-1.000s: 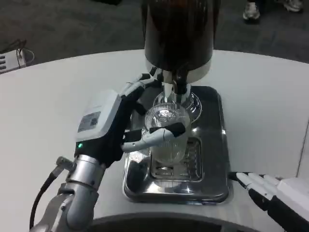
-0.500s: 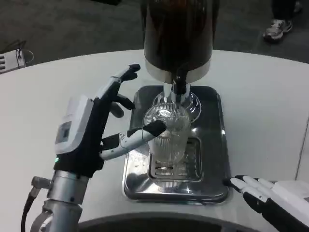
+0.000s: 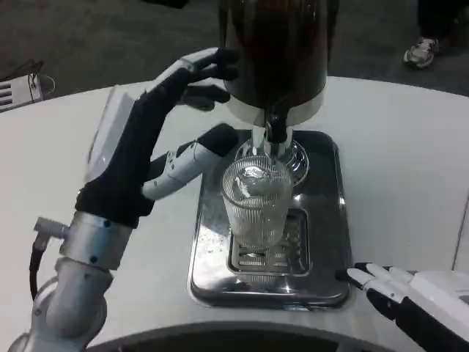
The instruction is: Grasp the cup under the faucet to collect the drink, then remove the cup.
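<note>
Silver forearm first, to the left of the cup [image 3: 255, 203]: it carries my left hand [image 3: 143, 139], raised off the table [image 3: 388, 139] and spread, holding nothing. Its upper fingers [image 3: 209, 67] reach toward the dark body of the dispenser [image 3: 275, 51], above and left of the cup, while the lower one points above the cup, toward the faucet, and, as far as I can tell, stops short of it.

Next comes the cup itself, ribbed and clear, standing upright on the grate of the steel drip tray [image 3: 322, 282]. Its long axis runs straight up, its mouth sits directly beneath the faucet [image 3: 274, 132], and I can't tell whether any drink has gathered in it.

Right of the cup and toward the near edge, beyond the tray's corner, my right hand [image 3: 410, 297] hovers above the table with its fingers stretched out toward the tray, nothing in them.

What the coming move turns on, as I judge it: the cup lies right of and below my left palm, and that hand is much the nearer of the two. Closing around an upright cup calls for coming in level from the left side, wrapping below the rim and staying under the spout.
</note>
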